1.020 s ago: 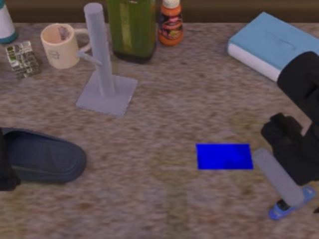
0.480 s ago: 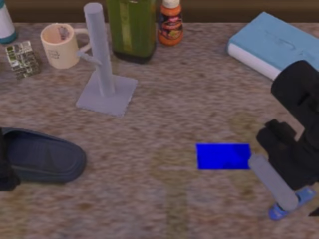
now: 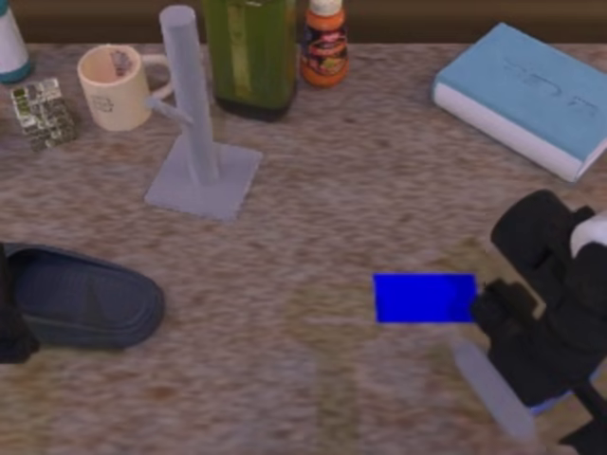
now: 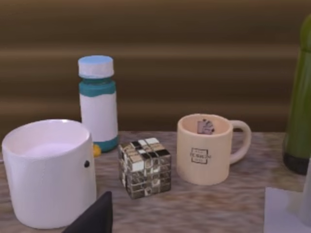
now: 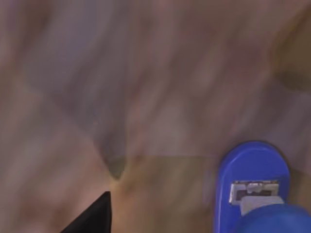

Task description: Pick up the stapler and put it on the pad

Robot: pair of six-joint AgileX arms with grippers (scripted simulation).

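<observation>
The stapler shows in the right wrist view as a small blue body (image 5: 250, 187) with a metal-and-black patch on top. In the top view only a blue sliver of the stapler (image 3: 561, 402) peeks out under my right gripper (image 3: 542, 365), which hangs directly over it, open, at the table's front right. One black fingertip (image 5: 97, 216) is visible well to the side of the stapler, apart from it. The pad (image 3: 424, 297), a flat bright blue rectangle, lies just left of the right arm. My left gripper (image 3: 11, 336) stays parked at the left edge, open.
A light-blue book (image 3: 522, 90) lies at the back right. A grey stand (image 3: 201, 180), a cream mug (image 3: 112, 87), a mirrored cube (image 3: 43, 112), a green bottle (image 3: 251, 52) and an orange bottle (image 3: 325, 43) line the back. A dark shoe (image 3: 81, 299) lies at the left.
My right arm has moved toward the table's front edge, off the book, and now covers nearly the whole stapler. The stapler, the pad and the left arm have not moved.
</observation>
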